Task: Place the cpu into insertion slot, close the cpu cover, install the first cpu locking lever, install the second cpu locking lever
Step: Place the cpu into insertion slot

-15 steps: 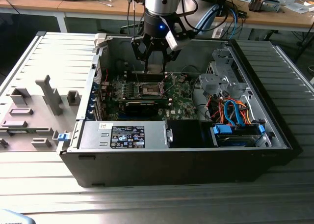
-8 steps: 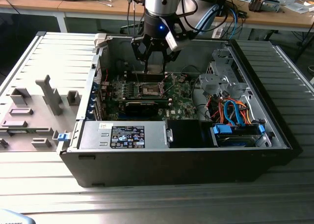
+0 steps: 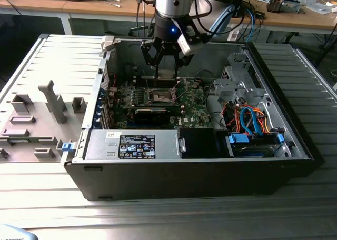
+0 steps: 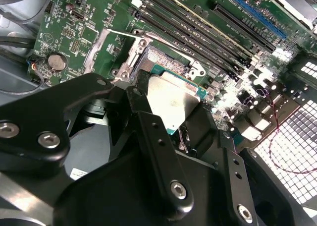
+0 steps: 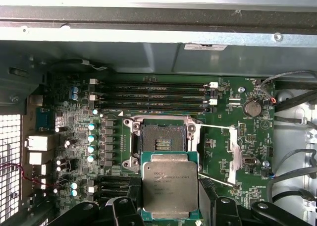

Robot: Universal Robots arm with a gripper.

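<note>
Claw (image 3: 164,62) is down inside the open computer case (image 3: 295,145), clamped on the cpu (image 5: 170,189) by two opposite edges. The exterior view gives the big picture: arm over the motherboard (image 3: 192,116), case lying on the ribbed surface (image 3: 158,219). First wrist view is head-on: chip flat, silver top up, just beside the insertion slot (image 5: 162,139), whose contacts are bare. Second wrist view comes in from the side: cpu cover (image 4: 106,50) flipped open next to the slot, chip corner overlapping the slot's rim.
</note>
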